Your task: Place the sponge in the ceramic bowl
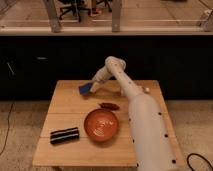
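Gripper [93, 84] at table's 11 o'clock blurs into sponge [84, 89]; it is shut, gripping the sponge. Hidden from you: cannot tell if sponge touches tabletop. White arm [145, 125] cut off at frame's lower right.

Sponge: small flat blue pad, tilted, right at gripper tip, well apart from ceramic bowl [101, 125] at its 5 o'clock.

Bowl: round, shallow, orange-red glaze, faint rings. Wooden plank table [65, 107]. Black striped block [64, 135] at bowl's 8 o'clock. Small dark-red object [109, 106], kind unclear, at bowl's 12 o'clock.

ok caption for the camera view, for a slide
Gripper holding the sponge over the table's far side, ceramic bowl nearer the camera
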### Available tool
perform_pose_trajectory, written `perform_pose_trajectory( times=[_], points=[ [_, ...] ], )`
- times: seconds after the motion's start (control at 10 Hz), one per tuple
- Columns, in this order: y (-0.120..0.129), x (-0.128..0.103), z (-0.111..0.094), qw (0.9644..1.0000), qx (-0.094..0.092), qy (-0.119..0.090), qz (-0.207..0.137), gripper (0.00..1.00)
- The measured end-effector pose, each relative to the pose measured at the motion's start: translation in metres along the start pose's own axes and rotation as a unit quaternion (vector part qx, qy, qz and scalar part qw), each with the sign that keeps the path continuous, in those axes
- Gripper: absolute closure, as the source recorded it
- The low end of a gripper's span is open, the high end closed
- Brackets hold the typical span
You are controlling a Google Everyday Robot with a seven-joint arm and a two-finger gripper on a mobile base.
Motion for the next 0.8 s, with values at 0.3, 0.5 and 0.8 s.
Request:
perform_pose_trajectory(
  times=[0.3,0.5,0.8],
  points=[
    [0.011,0.002,-0.017,0.9999,-0.002,-0.009,-0.008,1.0],
    [0.018,0.002,-0.029,0.9998,-0.002,-0.016,-0.014,1.0],
    [0.027,-0.016,-0.05,0.9987,0.003,-0.034,-0.038,1.0]
  ],
)
